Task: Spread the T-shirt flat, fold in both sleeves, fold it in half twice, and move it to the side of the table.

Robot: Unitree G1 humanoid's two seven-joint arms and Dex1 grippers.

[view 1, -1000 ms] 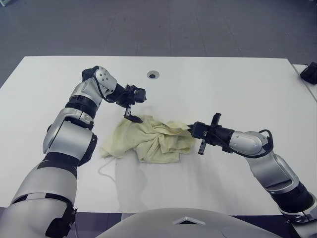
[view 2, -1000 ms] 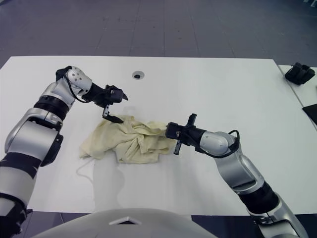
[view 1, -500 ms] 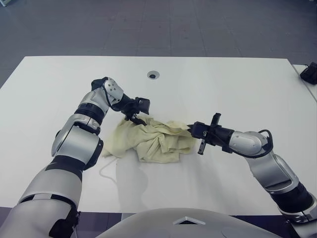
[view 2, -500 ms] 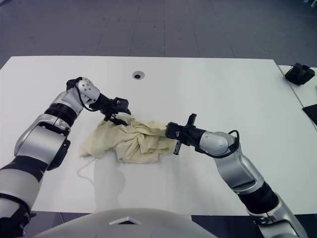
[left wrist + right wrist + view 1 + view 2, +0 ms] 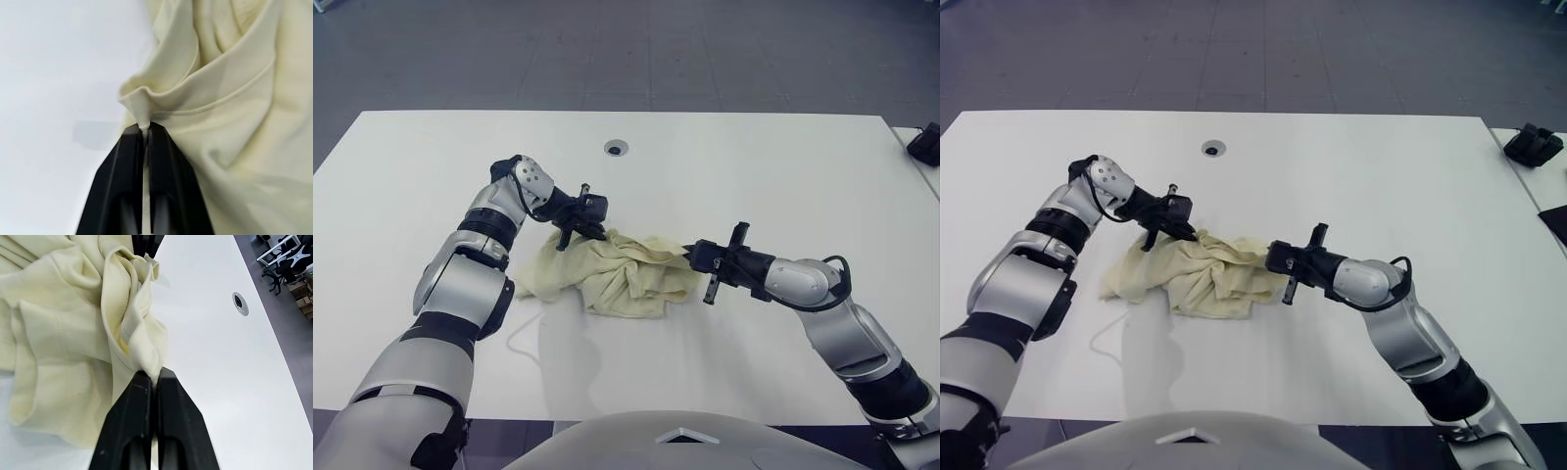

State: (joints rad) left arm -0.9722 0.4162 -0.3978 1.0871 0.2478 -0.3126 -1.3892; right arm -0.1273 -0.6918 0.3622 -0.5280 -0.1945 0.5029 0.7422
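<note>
A crumpled, pale yellow fabric T-shirt is seen lying in a bunched heap on the white rectangular desk. It is placed near the middle of the desk, slightly towards the left edge. No part of it is spread flat, and deep folds and ridges are seen all over it.

The left gripper is set at the side of the heap that faces the desk's far edge and left edge. In the left wrist view its black fingers are pressed together on a small raised peak of cloth, so a fold of the T-shirt is pinched between them.

The right gripper is set at the side of the heap towards the desk's right edge, with the forearm stretched out low over the desk behind it. In the right wrist view its black fingers are likewise clamped on a thick gathered fold of the T-shirt.

A round grey cable hole is seen in the desk surface, close to the far edge and well apart from the T-shirt. A small black object is seen past the desk's right edge, on a separate white surface.
</note>
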